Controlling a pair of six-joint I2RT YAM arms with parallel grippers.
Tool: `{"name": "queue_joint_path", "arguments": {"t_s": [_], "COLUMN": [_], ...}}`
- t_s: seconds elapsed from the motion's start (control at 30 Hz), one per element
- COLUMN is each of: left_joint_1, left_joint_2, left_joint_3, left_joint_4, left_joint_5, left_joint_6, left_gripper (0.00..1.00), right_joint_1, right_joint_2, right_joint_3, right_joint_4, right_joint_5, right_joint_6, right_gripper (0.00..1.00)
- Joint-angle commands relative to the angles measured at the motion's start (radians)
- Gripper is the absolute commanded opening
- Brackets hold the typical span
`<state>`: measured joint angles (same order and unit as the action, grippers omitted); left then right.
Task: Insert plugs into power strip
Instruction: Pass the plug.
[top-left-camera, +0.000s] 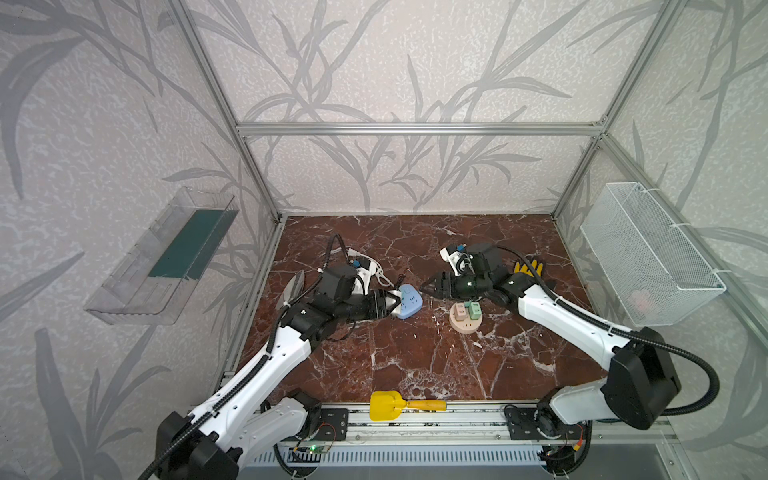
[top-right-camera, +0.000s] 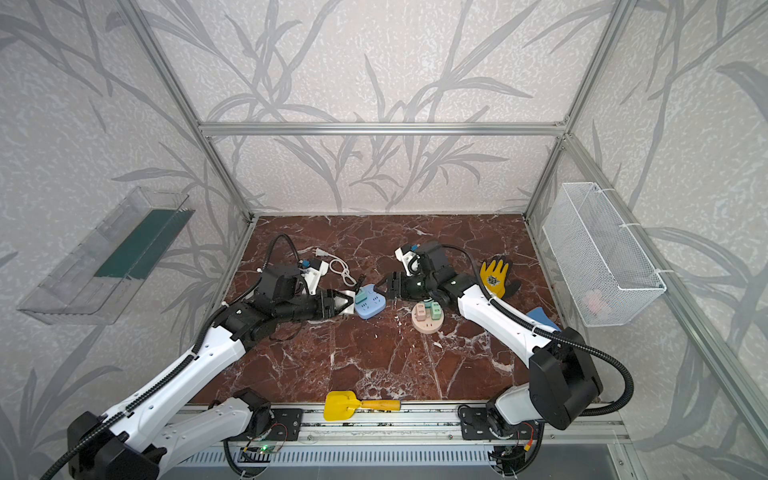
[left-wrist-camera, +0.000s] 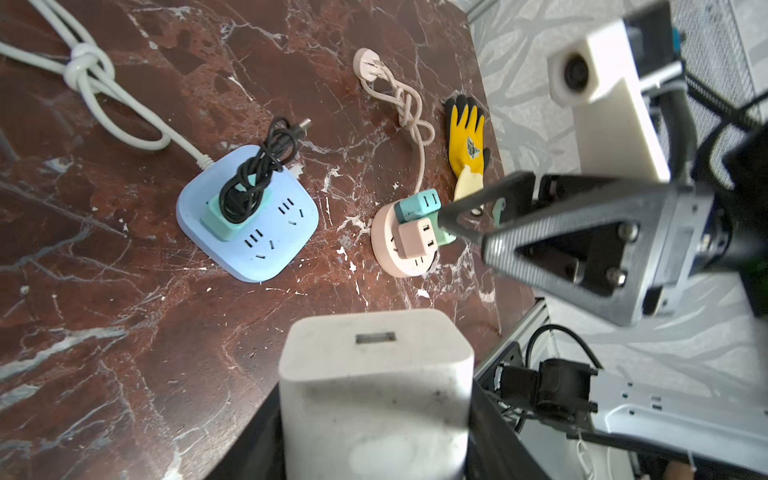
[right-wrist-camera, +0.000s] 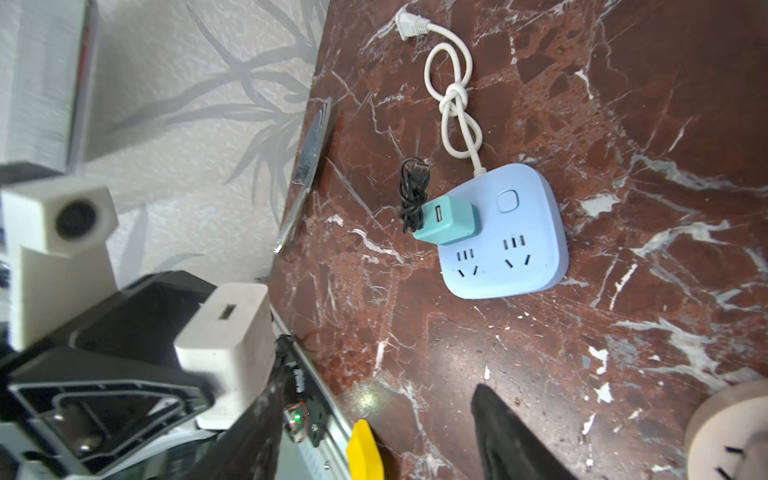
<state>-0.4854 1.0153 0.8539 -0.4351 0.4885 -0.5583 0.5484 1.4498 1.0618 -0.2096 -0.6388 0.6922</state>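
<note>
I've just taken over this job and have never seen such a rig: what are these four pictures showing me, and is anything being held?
These are two white-and-black robot arms, left and right, each ending in a two-fingered claw, working over a red marble-patterned tabletop. Two pictures look down on the whole scene from overhead; the other two come from cameras on the arms' wrists. The left claw is shut on a white squarish charger block. The right claw is open and empty. Between them lies a light blue square power strip with a teal cube adapter plugged in, next to a bundled black cable. A round pink power strip carries a pink cube adapter and two greenish cube adapters. A yellow glove and a yellow toy shovel lie aside.
</note>
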Motion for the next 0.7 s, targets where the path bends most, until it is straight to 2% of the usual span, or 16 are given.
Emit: {"name": "queue_joint_path", "arguments": {"t_s": [0.0,0.1,0.17,0.23,0.43,0.67], "left_joint_1": [-0.012,-0.035,-0.089,-0.108,-0.15,-0.178], "left_joint_2": [-0.001,-0.002,-0.006,0.001,-0.001,0.019], "left_joint_3": [0.041,0.066,0.085,0.101,0.115,0.122], "left_joint_4": [-0.106,-0.123,-0.157,-0.183,-0.244,-0.277], "left_joint_5": [-0.003,-0.018,-0.131,-0.129,-0.232,-0.268], "left_joint_6": [0.202,0.26,0.309,0.332,0.377,0.397], "left_gripper": [0.0,0.0,0.0,0.0,0.0,0.0], "right_joint_1": [-0.029,-0.03,-0.03,-0.028,-0.018,0.019], "right_joint_2": [0.047,0.073,0.102,0.12,0.17,0.215], "right_joint_3": [0.1,0.175,0.224,0.242,0.298,0.346], "right_joint_4": [-0.094,-0.211,-0.269,-0.284,-0.356,-0.411], "right_joint_5": [-0.204,-0.218,-0.265,-0.302,-0.366,-0.387], "right_joint_6": [0.023,-0.037,-0.046,-0.047,-0.124,-0.175], "right_gripper": [0.7,0.7,0.7,0.69,0.66,0.62]}}
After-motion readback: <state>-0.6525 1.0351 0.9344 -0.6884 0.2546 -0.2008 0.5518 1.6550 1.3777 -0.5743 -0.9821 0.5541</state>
